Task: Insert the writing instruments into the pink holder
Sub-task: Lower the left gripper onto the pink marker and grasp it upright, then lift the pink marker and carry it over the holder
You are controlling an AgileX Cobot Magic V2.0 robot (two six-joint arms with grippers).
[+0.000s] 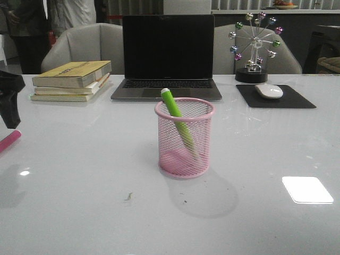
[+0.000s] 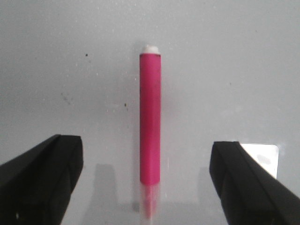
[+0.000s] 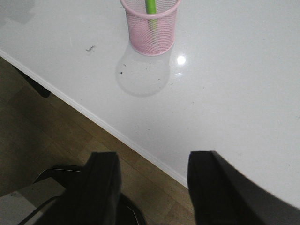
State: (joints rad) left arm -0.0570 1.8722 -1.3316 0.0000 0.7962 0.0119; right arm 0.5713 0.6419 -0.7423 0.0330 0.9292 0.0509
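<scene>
The pink holder [image 1: 184,138] stands upright mid-table, and the lime green marker [image 1: 177,118] leans inside it with its white cap above the rim. The same holder [image 3: 150,26] and green marker [image 3: 151,8] show far off in the right wrist view. At the table's far left edge lies the pink-red marker [image 1: 9,141]. My left gripper [image 2: 147,180] hovers over this pink-red marker [image 2: 150,122], open wide, the marker lying midway between the black fingers [image 2: 44,180] and touching neither. Only its dark body [image 1: 10,98] shows in the front view. My right gripper [image 3: 152,187] is open and empty over the table's near edge.
Along the back stand a stack of books [image 1: 71,81], an open laptop [image 1: 167,56], a mouse [image 1: 269,91] on a black pad and a ferris-wheel ornament [image 1: 255,48]. The table edge [image 3: 108,129] drops to a wooden floor with a chair base below.
</scene>
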